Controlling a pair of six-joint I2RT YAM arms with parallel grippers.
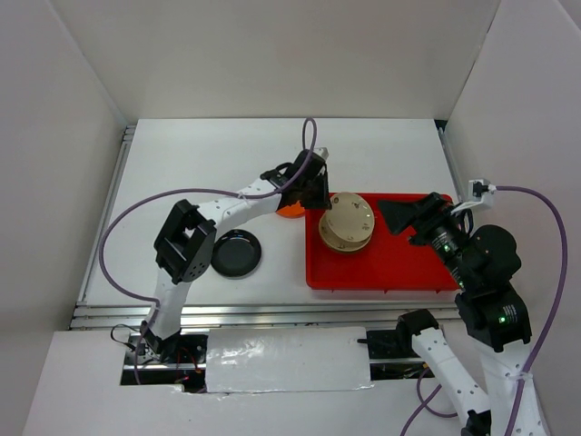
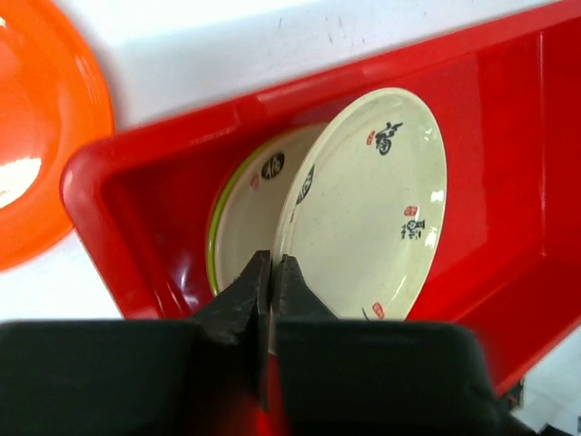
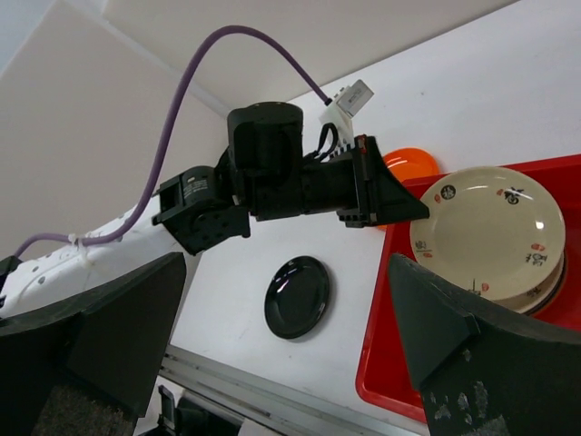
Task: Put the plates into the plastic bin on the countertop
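A stack of plates lies in the left end of the red plastic bin (image 1: 399, 263). Its top beige patterned plate (image 2: 363, 209) sits tilted over a second beige plate (image 2: 250, 204) and a lime green rim (image 2: 214, 238). My left gripper (image 2: 272, 265) is shut on the left rim of that top plate, at the bin's left wall (image 2: 163, 154). An orange plate (image 2: 36, 136) lies on the countertop (image 1: 200, 163) just outside the bin. A black plate (image 1: 236, 252) lies further left. My right gripper (image 1: 392, 218) hangs open over the bin with nothing between its fingers.
White walls enclose the countertop on three sides. Metal rails (image 1: 263, 313) run along the near edge. A purple cable (image 1: 136, 213) loops over the left arm, which reaches across the surface around the black plate to the bin.
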